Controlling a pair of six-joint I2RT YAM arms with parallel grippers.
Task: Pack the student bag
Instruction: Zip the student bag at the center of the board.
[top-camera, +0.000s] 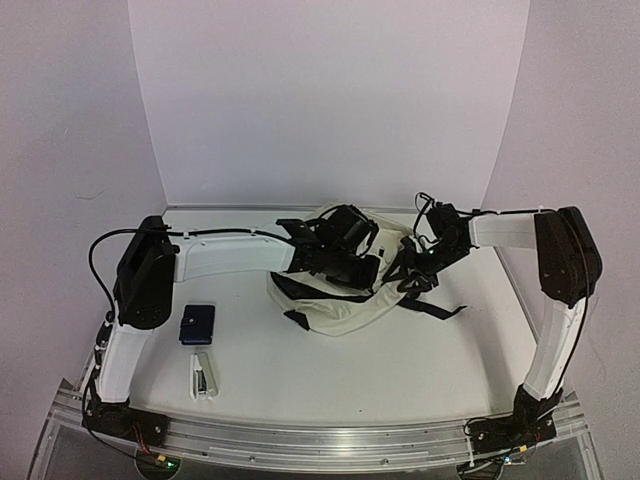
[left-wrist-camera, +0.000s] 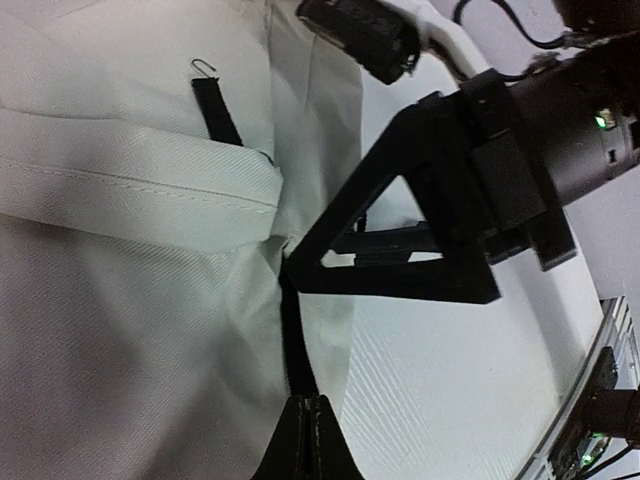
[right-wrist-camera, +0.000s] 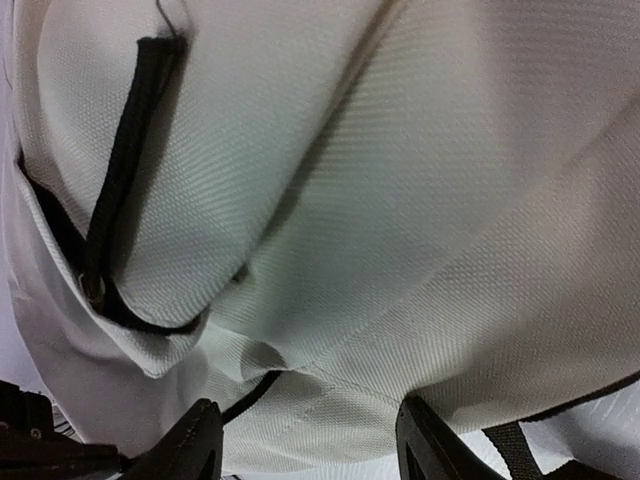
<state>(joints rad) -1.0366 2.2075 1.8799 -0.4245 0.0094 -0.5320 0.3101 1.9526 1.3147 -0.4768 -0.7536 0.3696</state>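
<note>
While the bag (top-camera: 340, 312) lies slumped toward the back middle of the table (top-camera: 330, 395), both arms reach into it from either side, so from above a good chunk of it is buried under black hardware. What does show is cream fabric, black zipper lines, and a black strap (top-camera: 440, 309) trailing off to the right across the table.

Left gripper (left-wrist-camera: 310, 428): jaws pressed flat together. A black zipper line (left-wrist-camera: 293, 340) runs straight down into the tips, so it looks pinched on that edge of the bag. Further up in the wrist view a thick fold of fabric crosses the frame, and a black pull tab (left-wrist-camera: 217, 108) with a little wire hook lies on the cloth above it.

Right gripper (right-wrist-camera: 308, 435): jaws stand apart with a middling gap, and cream fabric fills everything beyond them. Nothing looks clamped, though I can't tell if the pads brush the cloth. Seen from the left wrist, one of its triangular fingers (left-wrist-camera: 400, 230) has its tip right against the fabric, close to where the left one grips.

Off to the left, well apart from the bag, a small blue pouch (top-camera: 197, 324) lies flat. Just in front of it is a white thing that looks like a stapler (top-camera: 203, 375).
</note>
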